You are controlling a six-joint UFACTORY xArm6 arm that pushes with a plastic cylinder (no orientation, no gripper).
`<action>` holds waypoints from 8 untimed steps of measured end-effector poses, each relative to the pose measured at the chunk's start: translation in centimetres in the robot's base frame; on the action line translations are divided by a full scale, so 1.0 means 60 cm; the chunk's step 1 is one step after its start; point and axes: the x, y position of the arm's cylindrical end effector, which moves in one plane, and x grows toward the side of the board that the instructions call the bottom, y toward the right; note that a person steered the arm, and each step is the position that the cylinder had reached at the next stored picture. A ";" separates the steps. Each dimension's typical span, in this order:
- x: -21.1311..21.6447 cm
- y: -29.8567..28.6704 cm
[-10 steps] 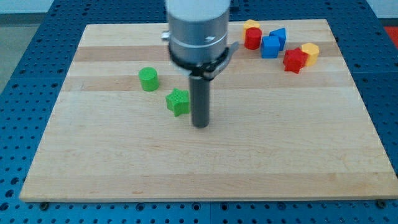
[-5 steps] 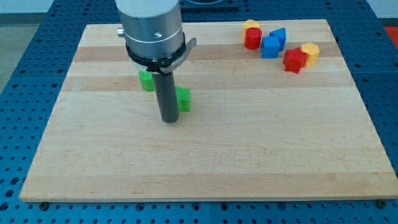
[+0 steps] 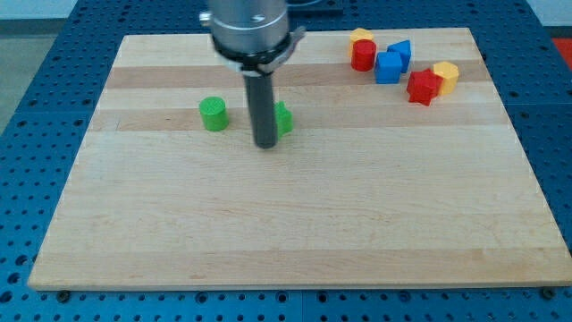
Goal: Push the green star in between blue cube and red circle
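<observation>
Behind my tip (image 3: 266,144), on the view's right, a half-hidden bright green star (image 3: 283,119); no gripper fitted.

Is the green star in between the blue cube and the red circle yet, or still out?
Still out. The green star sits mid-board beside my tip, far left of the red circle and blue cube.

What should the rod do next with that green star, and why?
Probably keep pushing toward the view's upper right: my tip sits just left of the green star, while the blue cube and red circle lie far that way.
</observation>
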 end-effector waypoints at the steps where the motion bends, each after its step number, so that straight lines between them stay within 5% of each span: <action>1: -0.030 0.094; 3: -0.072 0.235; 4: -0.039 0.226; 6: 0.083 0.114; 8: 0.095 0.009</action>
